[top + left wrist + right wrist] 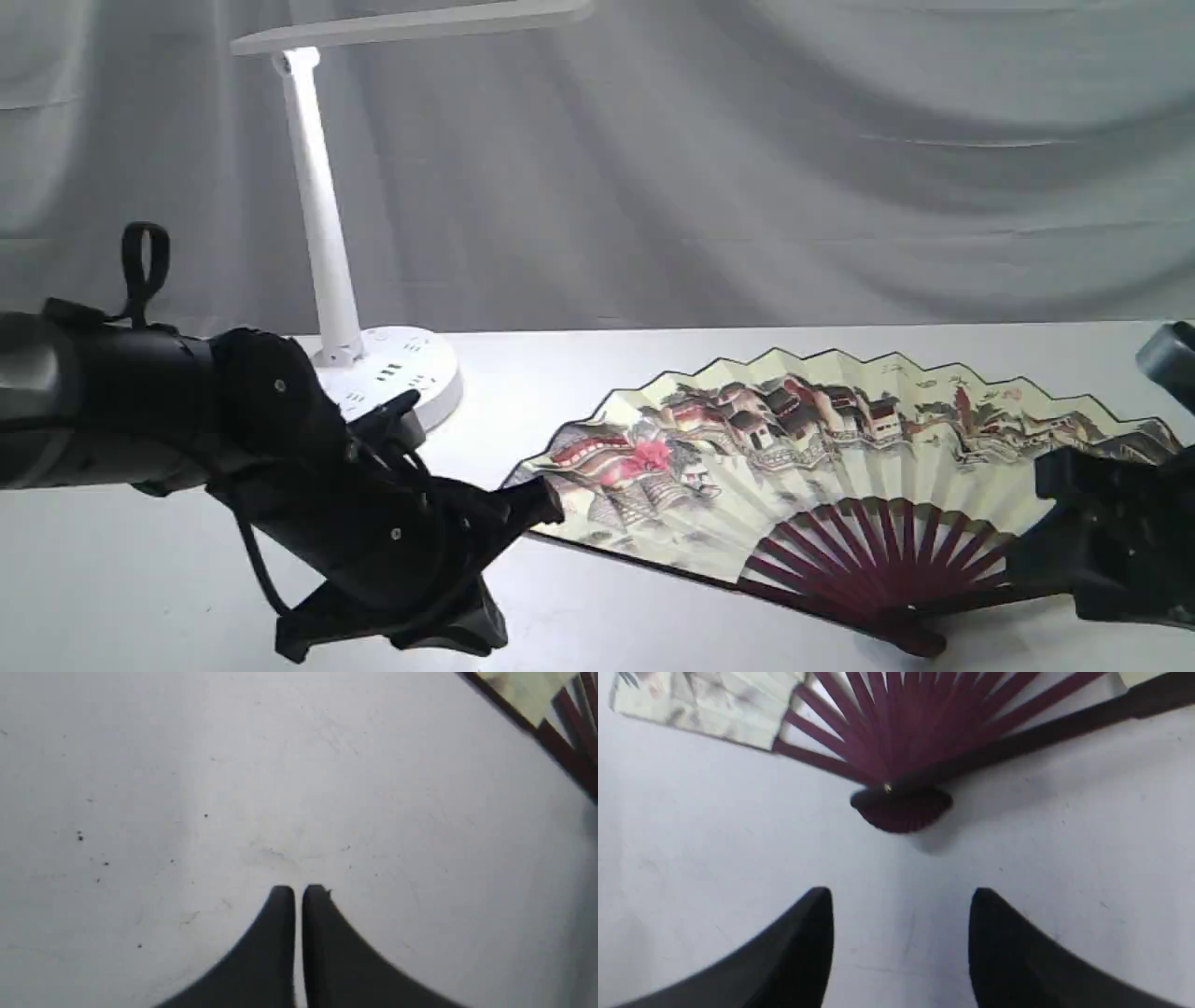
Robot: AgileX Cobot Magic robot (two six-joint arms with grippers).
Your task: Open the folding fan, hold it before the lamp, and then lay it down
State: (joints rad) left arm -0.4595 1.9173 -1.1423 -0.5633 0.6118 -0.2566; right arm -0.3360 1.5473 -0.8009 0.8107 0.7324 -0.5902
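Observation:
The folding fan [840, 448] lies spread open and flat on the white table [653, 616], its painted cream leaf toward the back and its maroon ribs [920, 723] meeting at the pivot [901, 807] near the front. The white lamp [322, 224] stands at the back left, its bar head above. My left gripper [541, 504] is shut and empty beside the fan's left end; in its wrist view the left gripper [298, 891] hangs over bare table, with the fan's edge [556, 742] in a corner. My right gripper [901, 896] is open, empty, just short of the pivot.
A grey cloth backdrop [747, 168] hangs behind the table. The lamp's round base [401, 373] sits close behind the left arm [140, 401]. The right arm [1120, 532] covers the fan's right end in the exterior view.

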